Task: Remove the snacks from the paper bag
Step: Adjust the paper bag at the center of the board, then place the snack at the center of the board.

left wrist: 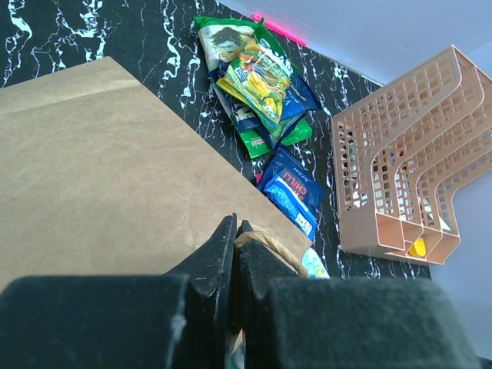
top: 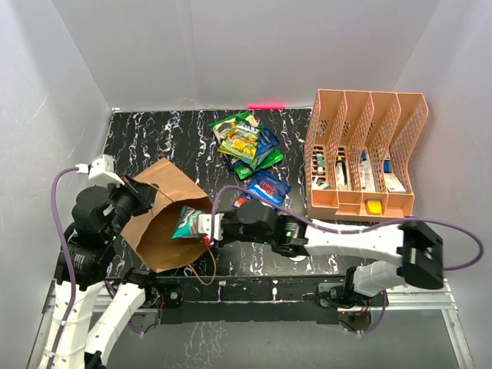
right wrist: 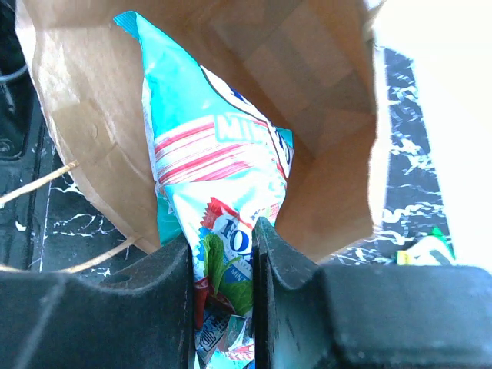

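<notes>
Right gripper pinches a teal snack packet, paper bag gaping just beyond; left gripper clamps the bag's handle.

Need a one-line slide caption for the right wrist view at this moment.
Right hand grips a teal snack packet lying partly inside the open brown paper bag.

Bright, even light — glare (right wrist)
</notes>
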Motion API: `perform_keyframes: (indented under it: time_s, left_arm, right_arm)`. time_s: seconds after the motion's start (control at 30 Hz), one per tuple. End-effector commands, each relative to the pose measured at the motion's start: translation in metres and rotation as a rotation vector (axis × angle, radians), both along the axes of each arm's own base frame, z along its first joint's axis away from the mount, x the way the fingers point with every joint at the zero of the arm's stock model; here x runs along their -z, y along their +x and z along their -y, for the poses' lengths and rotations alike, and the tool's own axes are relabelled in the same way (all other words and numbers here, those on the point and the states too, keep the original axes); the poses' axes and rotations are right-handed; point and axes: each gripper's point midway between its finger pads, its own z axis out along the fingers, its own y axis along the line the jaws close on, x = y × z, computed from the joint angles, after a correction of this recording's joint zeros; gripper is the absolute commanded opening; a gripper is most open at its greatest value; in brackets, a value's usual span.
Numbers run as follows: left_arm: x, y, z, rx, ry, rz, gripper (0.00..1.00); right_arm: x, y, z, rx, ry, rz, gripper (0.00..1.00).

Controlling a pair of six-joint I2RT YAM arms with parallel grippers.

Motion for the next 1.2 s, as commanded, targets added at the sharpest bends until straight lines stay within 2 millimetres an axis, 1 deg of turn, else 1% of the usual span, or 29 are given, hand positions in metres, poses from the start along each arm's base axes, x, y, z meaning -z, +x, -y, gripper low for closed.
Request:
perform_keyframes:
  time_s: [0.0, 0.07, 0.13, 0.2, 0.27, 0.37, 0.47, 0.57, 0.63, 0.77, 0.9, 1.03, 1.17]
  left_arm:
    - [-0.024, 0.008, 0.001, 0.000, -0.003, 0.066, 0.00]
    - [-0.028, 0.012, 0.000, -0.013, -0.006, 0.067, 0.00]
    - [-0.034, 0.016, -0.001, -0.028, -0.019, 0.071, 0.00]
    - [-0.039, 0.021, 0.000, -0.037, -0.036, 0.072, 0.00]
    - [-0.049, 0.025, 0.003, -0.040, -0.067, 0.079, 0.00]
    - [-0.075, 0.032, 0.010, -0.028, -0.115, 0.109, 0.00]
    - [-0.106, 0.039, 0.018, -0.004, -0.163, 0.155, 0.00]
    - [-0.131, 0.048, 0.020, -0.004, -0.189, 0.200, 0.00]
    - [-0.139, 0.054, 0.019, -0.015, -0.186, 0.219, 0.00]
    - [-0.136, 0.068, 0.009, -0.084, -0.158, 0.197, 0.00]
    - [-0.124, 0.077, -0.004, -0.177, -0.148, 0.159, 0.00]
    - [-0.106, 0.079, -0.023, -0.288, -0.125, 0.118, 0.00]
    - [-0.088, 0.072, -0.029, -0.291, -0.060, 0.108, 0.00]
  right_arm:
    - [-0.067, -0.001, 0.021, 0.027, 0.139, 0.081, 0.08]
    - [-0.081, 0.001, 0.035, 0.058, 0.161, 0.103, 0.08]
    - [-0.101, 0.008, 0.053, 0.118, 0.198, 0.147, 0.08]
    - [-0.126, 0.017, 0.072, 0.196, 0.242, 0.204, 0.08]
    - [-0.155, 0.030, 0.095, 0.310, 0.308, 0.261, 0.08]
    - [-0.193, 0.050, 0.134, 0.510, 0.416, 0.336, 0.08]
    - [-0.218, 0.061, 0.164, 0.634, 0.494, 0.387, 0.08]
    - [-0.235, 0.068, 0.181, 0.696, 0.576, 0.403, 0.08]
    - [-0.246, 0.070, 0.188, 0.709, 0.627, 0.398, 0.08]
    - [-0.267, 0.066, 0.196, 0.699, 0.687, 0.400, 0.08]
    - [-0.276, 0.059, 0.198, 0.654, 0.706, 0.425, 0.08]
    - [-0.267, 0.059, 0.196, 0.643, 0.676, 0.427, 0.08]
    - [-0.257, 0.057, 0.191, 0.616, 0.666, 0.409, 0.08]
